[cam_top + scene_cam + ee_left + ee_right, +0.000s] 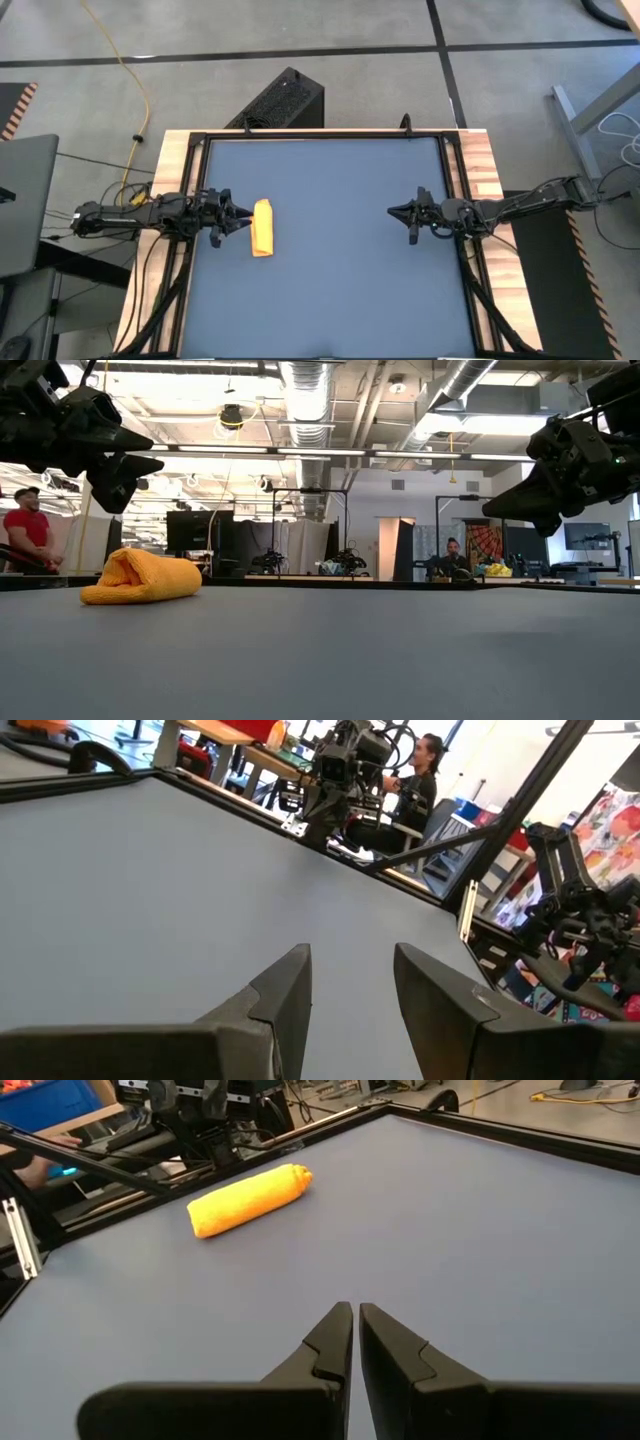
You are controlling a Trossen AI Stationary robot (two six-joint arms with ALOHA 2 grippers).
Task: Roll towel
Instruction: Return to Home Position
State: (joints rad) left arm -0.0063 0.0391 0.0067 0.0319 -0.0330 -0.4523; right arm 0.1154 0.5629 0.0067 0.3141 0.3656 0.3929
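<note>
The yellow towel (262,227) lies rolled up in a short log on the dark blue tabletop, near its left side; it also shows in the low view (140,578) and the right wrist view (250,1198). My left gripper (243,212) hovers just left of the roll, above the table, open with nothing between its fingers (350,990). My right gripper (393,211) hangs over the table's right part, shut and empty (355,1330).
A dark frame and wooden border (475,160) run round the blue tabletop (340,260). A black box (280,100) stands on the floor beyond the far edge. People show in the room behind (30,530).
</note>
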